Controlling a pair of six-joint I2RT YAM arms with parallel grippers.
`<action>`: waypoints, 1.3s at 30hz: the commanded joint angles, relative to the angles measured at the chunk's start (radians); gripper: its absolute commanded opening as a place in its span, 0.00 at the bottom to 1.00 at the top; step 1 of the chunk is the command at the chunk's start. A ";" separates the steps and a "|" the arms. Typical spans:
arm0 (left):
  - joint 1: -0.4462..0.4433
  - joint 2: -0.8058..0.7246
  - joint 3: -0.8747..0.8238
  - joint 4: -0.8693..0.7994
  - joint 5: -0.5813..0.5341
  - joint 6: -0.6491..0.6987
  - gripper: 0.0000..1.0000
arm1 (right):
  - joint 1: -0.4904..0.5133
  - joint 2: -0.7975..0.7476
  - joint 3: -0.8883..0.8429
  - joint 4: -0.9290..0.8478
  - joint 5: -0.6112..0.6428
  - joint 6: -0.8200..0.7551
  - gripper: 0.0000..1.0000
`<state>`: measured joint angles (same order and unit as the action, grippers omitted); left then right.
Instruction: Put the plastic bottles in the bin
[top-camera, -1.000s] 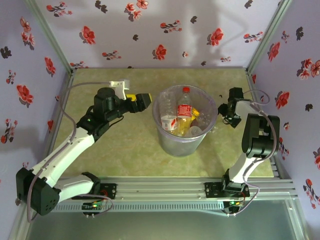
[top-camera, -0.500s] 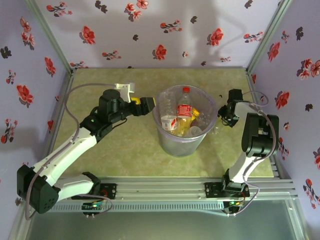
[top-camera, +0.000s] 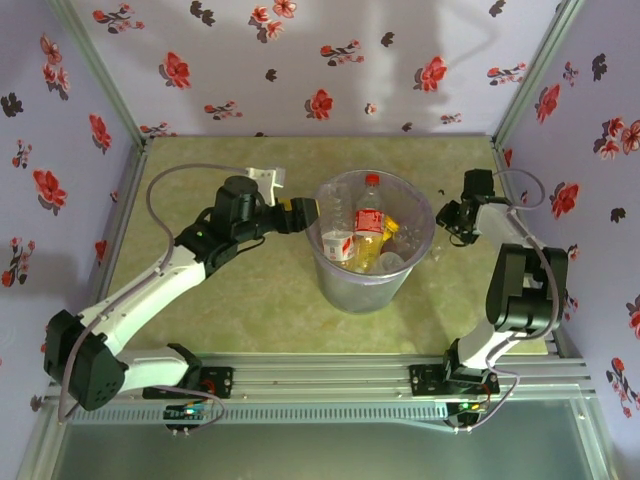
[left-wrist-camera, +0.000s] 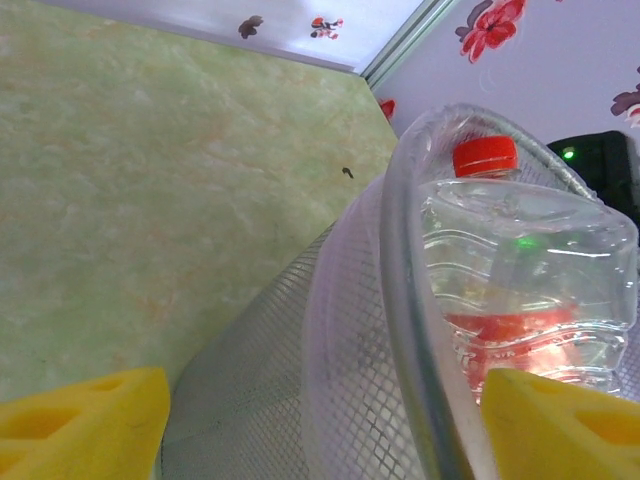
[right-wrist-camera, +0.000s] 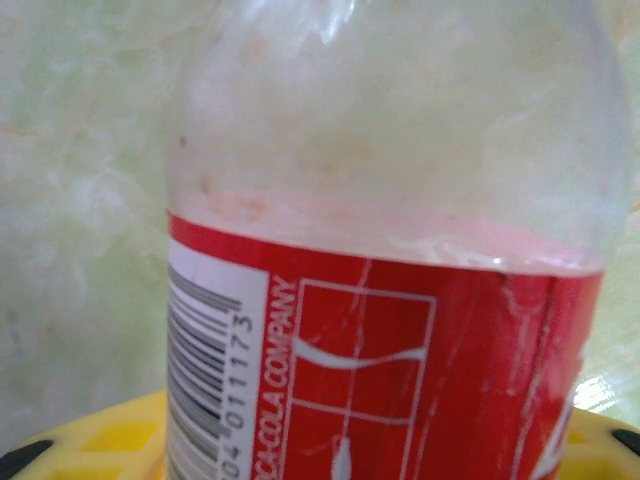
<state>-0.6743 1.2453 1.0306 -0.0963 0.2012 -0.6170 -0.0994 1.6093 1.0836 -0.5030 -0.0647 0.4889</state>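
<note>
- The left gripper (top-camera: 303, 213) is found at the left rim of the bin (top-camera: 365, 292). In its wrist view, its yellow pads (left-wrist-camera: 85, 425) are seen set wide apart, with the bin's wall and rim between them. The jaws are recorded as open, with nothing gripped.
- The bin is stood upright in the middle of the table (top-camera: 250, 290). Several plastic bottles (top-camera: 345, 243) are lodged inside it. A red-capped bottle (top-camera: 370, 212) is noted upright near the centre, with a yellow bottle (top-camera: 389, 232) just to its right.
- The right gripper (top-camera: 452, 218) is placed just beside the bin's right wall. A clear red-labelled bottle (right-wrist-camera: 400, 200) is seen close against its wrist camera, between the yellow fingertips (right-wrist-camera: 90, 440). Whether the jaws are clamped on it cannot be told.
</note>
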 joint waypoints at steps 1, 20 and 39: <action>-0.010 0.011 0.032 -0.022 -0.019 0.022 0.80 | -0.003 -0.126 0.081 -0.090 -0.015 -0.059 0.48; -0.038 0.064 0.066 -0.006 -0.040 0.013 0.71 | 0.351 -0.592 0.358 -0.278 -0.005 -0.157 0.37; -0.049 0.077 0.088 -0.017 -0.071 0.009 0.69 | 0.653 -0.614 0.207 -0.350 0.104 -0.125 0.83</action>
<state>-0.7181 1.3045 1.0935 -0.0879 0.1555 -0.6243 0.5537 1.0508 1.2060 -0.7410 -0.0105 0.3923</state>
